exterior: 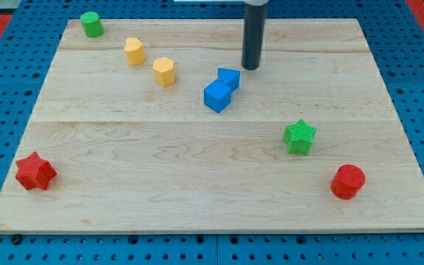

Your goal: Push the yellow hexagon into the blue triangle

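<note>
Two yellow blocks lie at the upper left of the wooden board [197, 177]. The one nearer the middle looks like the yellow hexagon [164, 71]; the other yellow block [134, 51] is up and left of it, its shape unclear. Two blue blocks touch near the middle: a smaller one that looks like the blue triangle [229, 78], and a blue cube [217, 96] just below and left of it. My tip [251, 68] stands just up and right of the blue triangle, a small gap apart. The yellow hexagon is well to the left of the blue pair.
A green cylinder [90, 23] sits at the top left corner. A green star [299, 137] lies right of centre, a red cylinder [347, 182] at the bottom right, and a red star [34, 171] at the bottom left. Blue pegboard surrounds the board.
</note>
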You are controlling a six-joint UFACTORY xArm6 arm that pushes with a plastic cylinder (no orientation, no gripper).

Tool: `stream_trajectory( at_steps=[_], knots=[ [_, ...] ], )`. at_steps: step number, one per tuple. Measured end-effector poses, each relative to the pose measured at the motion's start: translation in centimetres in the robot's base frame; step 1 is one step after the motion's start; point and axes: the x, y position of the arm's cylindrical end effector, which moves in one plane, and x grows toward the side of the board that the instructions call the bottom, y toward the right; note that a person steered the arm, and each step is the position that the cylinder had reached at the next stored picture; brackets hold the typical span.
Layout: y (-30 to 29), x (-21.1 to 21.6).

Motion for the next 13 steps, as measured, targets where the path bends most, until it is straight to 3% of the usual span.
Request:
stream_trajectory(
  at_steps=[1,2,4,6,8,10,13],
  knots=[
    [-3.9,-5.5],
    [-9.3,-6.8],
    [-18.4,-2.1],
    [-16.2,0.4],
    [-17.7,3.3],
    [-11.7,4.8],
    [-9.7,3.2]
  ],
)
